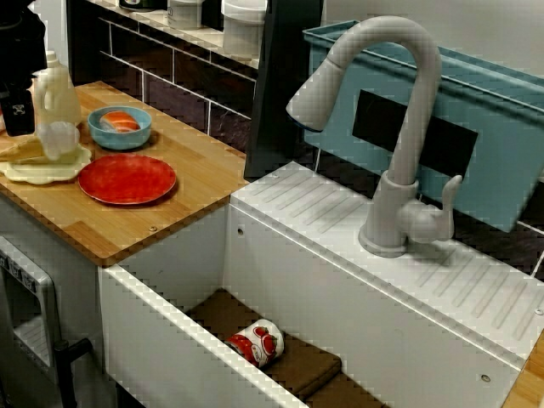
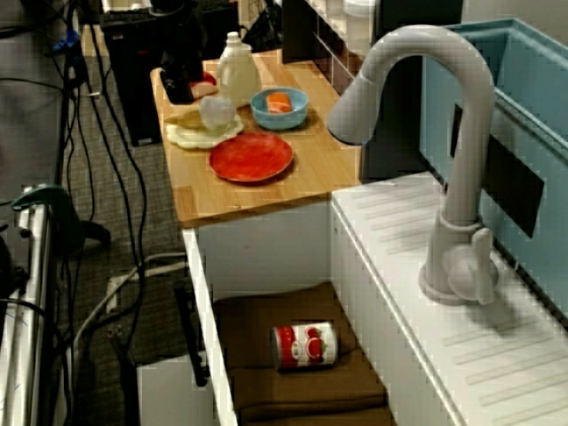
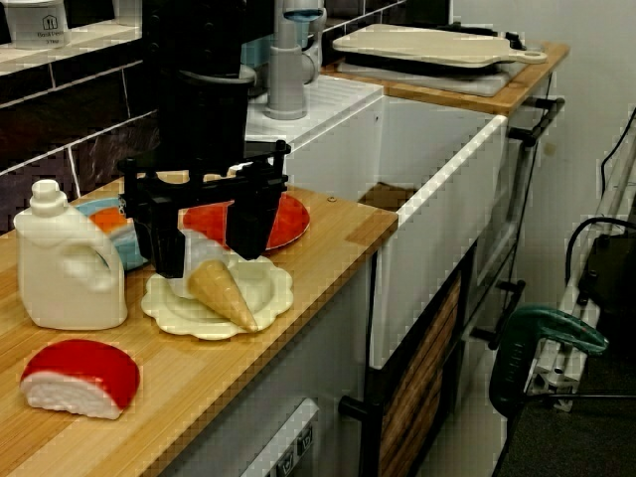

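As they hang wide open, the jaws straddle the ice-cream cone.

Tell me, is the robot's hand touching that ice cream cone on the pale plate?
Cannot tell. In the view along the counter, the hand straddles the top of the ice cream cone, but its dark bulk hides whether they actually meet.

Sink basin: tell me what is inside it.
A red-and-white can lies on its side on a folded brown cloth. The cloth covers the floor of the basin, so nothing beneath it shows.
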Controlling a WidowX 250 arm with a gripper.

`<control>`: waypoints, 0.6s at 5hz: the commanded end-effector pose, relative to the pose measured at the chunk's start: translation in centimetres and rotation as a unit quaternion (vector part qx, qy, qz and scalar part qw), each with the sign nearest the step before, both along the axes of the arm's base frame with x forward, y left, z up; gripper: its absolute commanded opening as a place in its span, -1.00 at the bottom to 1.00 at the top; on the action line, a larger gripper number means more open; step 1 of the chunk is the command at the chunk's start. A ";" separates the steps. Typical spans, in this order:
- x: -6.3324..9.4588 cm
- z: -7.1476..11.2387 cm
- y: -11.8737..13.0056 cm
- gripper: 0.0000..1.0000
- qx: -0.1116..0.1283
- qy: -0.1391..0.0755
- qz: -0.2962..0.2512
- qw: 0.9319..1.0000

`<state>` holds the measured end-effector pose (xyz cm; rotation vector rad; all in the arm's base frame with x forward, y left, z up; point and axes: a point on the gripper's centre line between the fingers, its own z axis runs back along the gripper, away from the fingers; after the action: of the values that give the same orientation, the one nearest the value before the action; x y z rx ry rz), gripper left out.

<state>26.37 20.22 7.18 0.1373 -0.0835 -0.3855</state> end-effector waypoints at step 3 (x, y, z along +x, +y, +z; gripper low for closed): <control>-0.2 0.9 0.0 1.00 0.031 -0.042 0.055 0.997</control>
<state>25.77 19.31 5.10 0.1650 -0.0880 -0.2774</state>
